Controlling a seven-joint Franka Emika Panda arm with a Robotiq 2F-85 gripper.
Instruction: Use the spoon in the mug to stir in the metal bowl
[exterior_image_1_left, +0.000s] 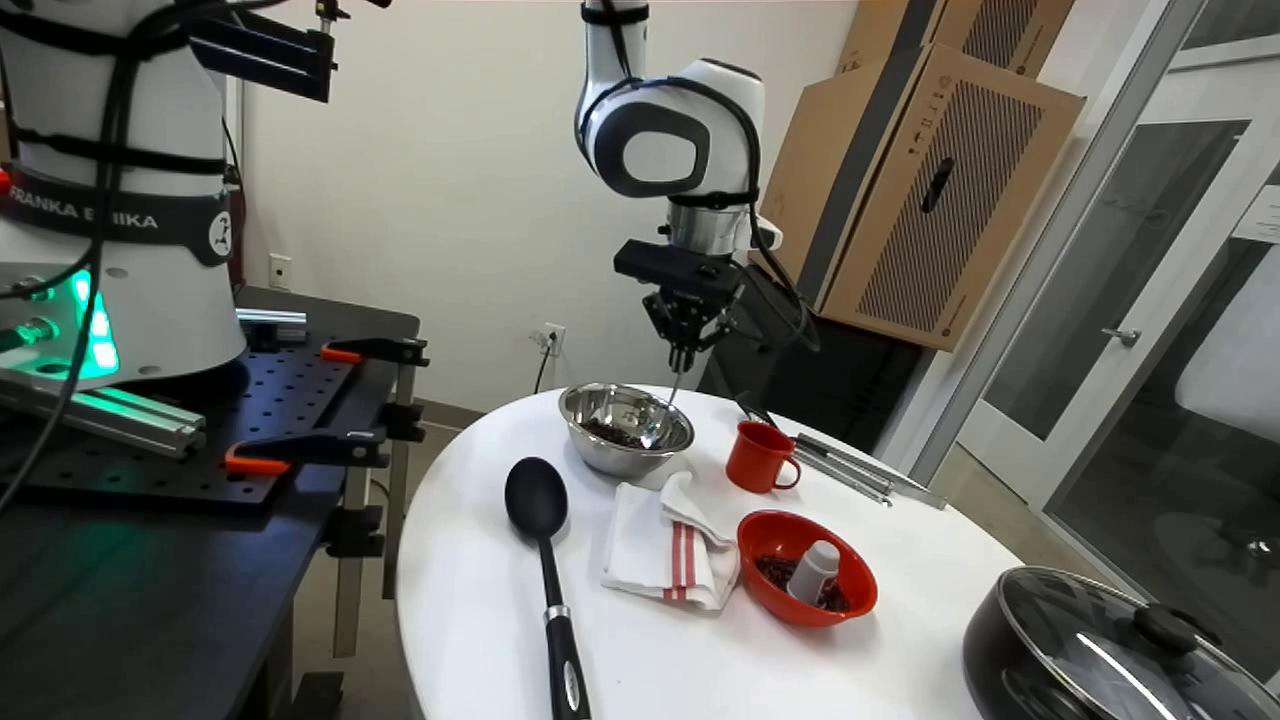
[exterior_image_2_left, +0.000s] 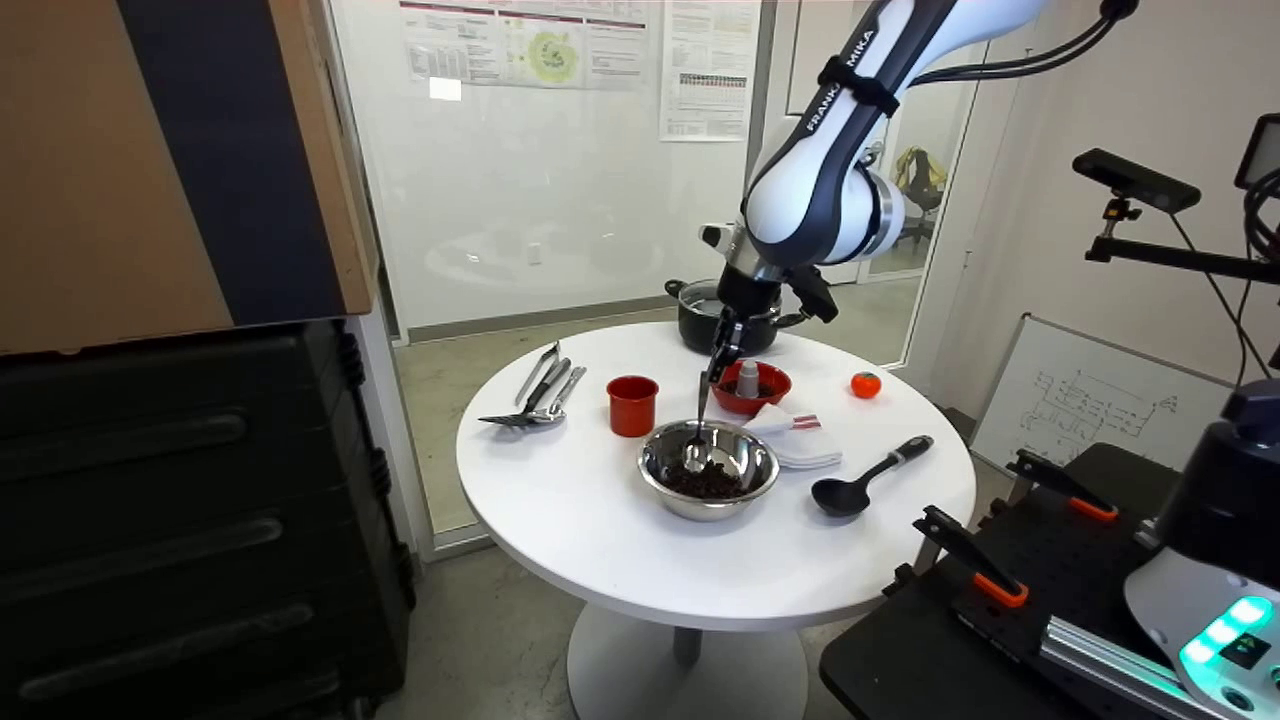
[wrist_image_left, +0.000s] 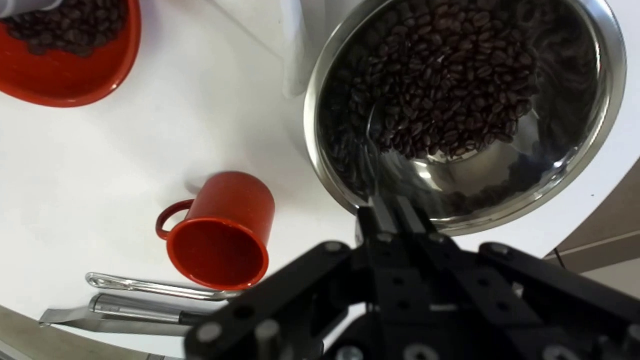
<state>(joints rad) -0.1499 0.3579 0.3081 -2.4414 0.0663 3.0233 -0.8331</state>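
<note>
Step in hand, my read: stirring, or right at its start. Fetch part looks done: the mug (wrist_image_left: 237, 197) shows no spoon inside in the wrist view. It sits upright near the metal bowl (exterior_image_2_left: 705, 508), apart from it, handle pointing away.

Claw (wrist_image_left: 390, 204): clamped on the handle of the spoon (exterior_image_2_left: 697, 457). Spoon hangs tilted, head down inside the metal bowl, by the edge of the beans (wrist_image_left: 450, 80), on the side facing the mug and the red bowl (exterior_image_1_left: 748, 585). Can't tell how deep the head sits in the beans, or whether the handle touches the metal bowl's rim.

Next move: head well into the beans if it isn't, then sweep slow loops inside the metal bowl's wall, reaching the far side from the mug too. Needs a steady wrist height, so the head neither skims over the beans nor grinds on the bottom.

Watch for: thin handle, so it may twist in the claw under load. Nothing braces the metal bowl on the tabletop (exterior_image_2_left: 600, 540), so a hard push on its wall could slide it, maybe into the cloth (exterior_image_1_left: 640, 555) just beside it. Wide loops could also flick beans over the rim. Small loops first.
</note>
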